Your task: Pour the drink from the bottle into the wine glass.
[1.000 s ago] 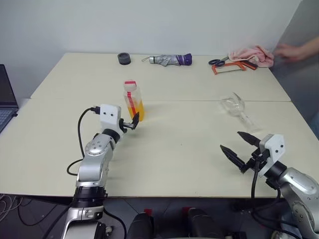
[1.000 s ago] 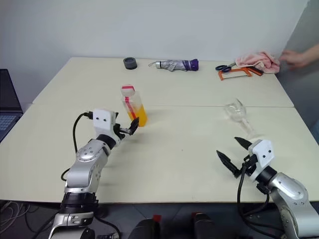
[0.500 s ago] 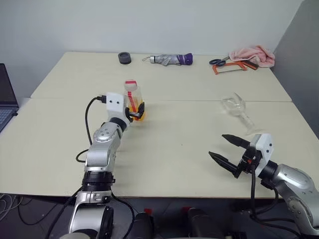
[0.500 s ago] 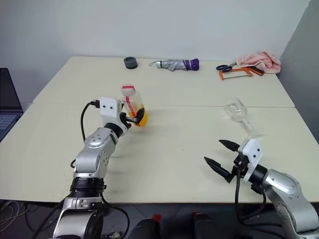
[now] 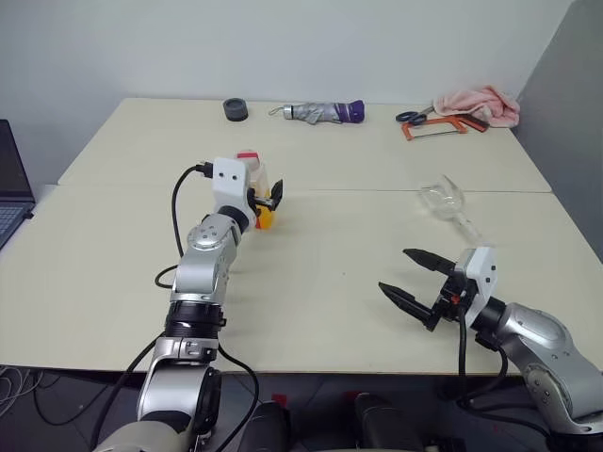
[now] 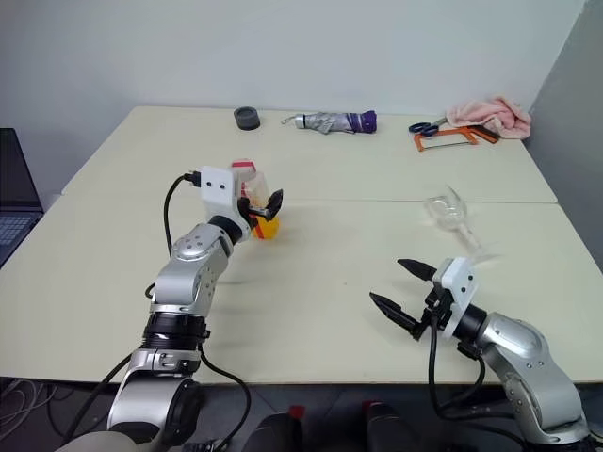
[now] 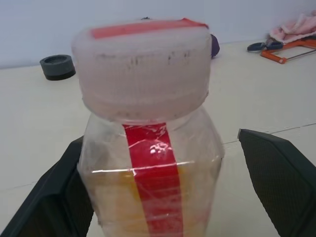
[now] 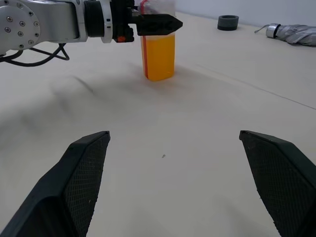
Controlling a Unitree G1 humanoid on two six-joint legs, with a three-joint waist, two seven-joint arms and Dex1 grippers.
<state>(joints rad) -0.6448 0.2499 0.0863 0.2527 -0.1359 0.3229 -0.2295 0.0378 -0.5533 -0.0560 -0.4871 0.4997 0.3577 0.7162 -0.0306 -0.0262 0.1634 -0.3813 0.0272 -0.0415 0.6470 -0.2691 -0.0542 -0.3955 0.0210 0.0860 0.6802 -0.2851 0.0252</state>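
The bottle (image 7: 148,148) stands upright on the table, left of centre, with a red-and-white cap and a red label strip. The orange drink (image 8: 158,58) fills its lower part. My left gripper (image 5: 267,198) is open and level, its fingers (image 7: 281,182) on either side of the bottle just below the cap. A gap shows at one finger. The wine glass (image 5: 441,199) lies tipped on its side at the right of the table, stem pointing toward me. My right gripper (image 5: 413,276) is open near the front edge, in front of the glass and holding nothing.
Along the table's (image 5: 339,254) far edge lie a dark round roll (image 5: 235,110), a folded umbrella (image 5: 320,113), scissors (image 5: 412,117), an orange saw frame (image 5: 438,128) and a pink cloth (image 5: 478,102). A laptop (image 5: 11,188) sits at the far left.
My left gripper has moved forward and up and now straddles the bottle. My right gripper has shifted left and turned leftward. A person's hand by the pink cloth has gone.
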